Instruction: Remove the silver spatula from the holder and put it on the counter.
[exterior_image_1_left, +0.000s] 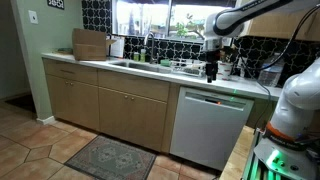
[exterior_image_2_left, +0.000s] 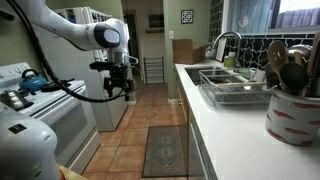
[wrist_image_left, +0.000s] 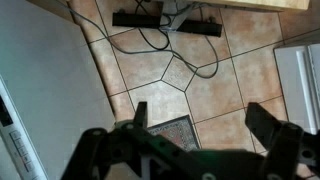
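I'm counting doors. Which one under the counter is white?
The dishwasher front, beside the tan wood cabinet doors. It alone is white; they are brown.

A: Finish of the counter (exterior_image_2_left: 235, 135)?
B: Smooth, pale, slight sheen. The cabinet doors (exterior_image_1_left: 100, 105): matt tan wood. The dishwasher front (exterior_image_1_left: 208, 125): glossy white.
A: And the sink (exterior_image_2_left: 235, 92)?
B: Bare metal. The floor tiles (wrist_image_left: 200, 95): matt, stone-look. The rug (exterior_image_1_left: 110, 158): woven cloth.

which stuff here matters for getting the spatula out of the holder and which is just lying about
job: holder of utensils, counter, gripper with jaws open; wooden spatula in the holder
lying about: cardboard box, rug, faucet
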